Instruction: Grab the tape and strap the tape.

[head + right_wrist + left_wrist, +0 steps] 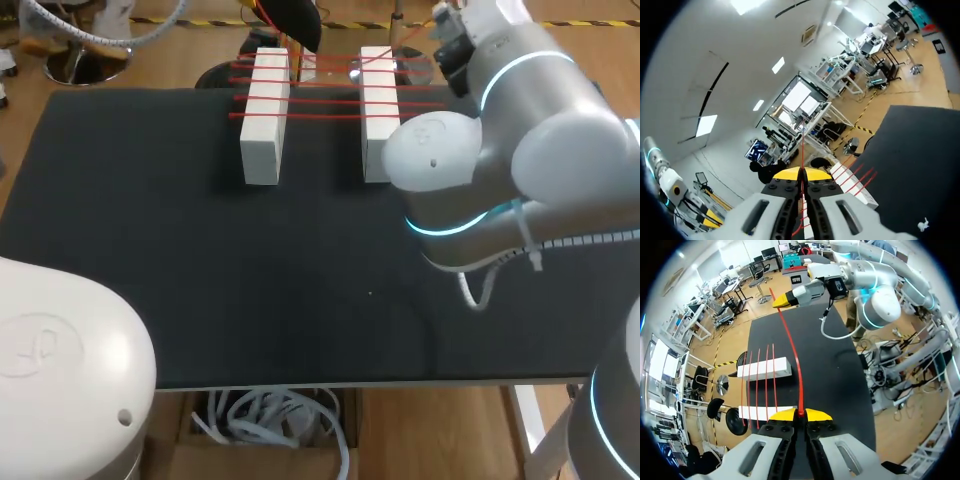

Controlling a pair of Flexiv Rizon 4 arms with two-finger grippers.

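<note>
**Already several strands laid — one more held in the air**

Already the tape point(320, 98) crosses the two white blocks point(265, 115) in several parallel red strands, so the strapping looks well under way. A further length is not yet down. The left gripper point(800, 415) is closed tight on it with its yellow tips pinched together. From there it runs straight past the end of the blocks, beside the laid strands. The right gripper point(802, 174) is likewise clamped on the thin red line. What I judge is left is to bring this length across the blocks and settle it next to the others — how many more passes are wanted I cannot tell.

The blocks stand on a black tabletop point(200, 280). The right arm point(500, 150) bulks over the block on its side and hides part of it. The laid strands sit close enough to snag a careless pass.
</note>
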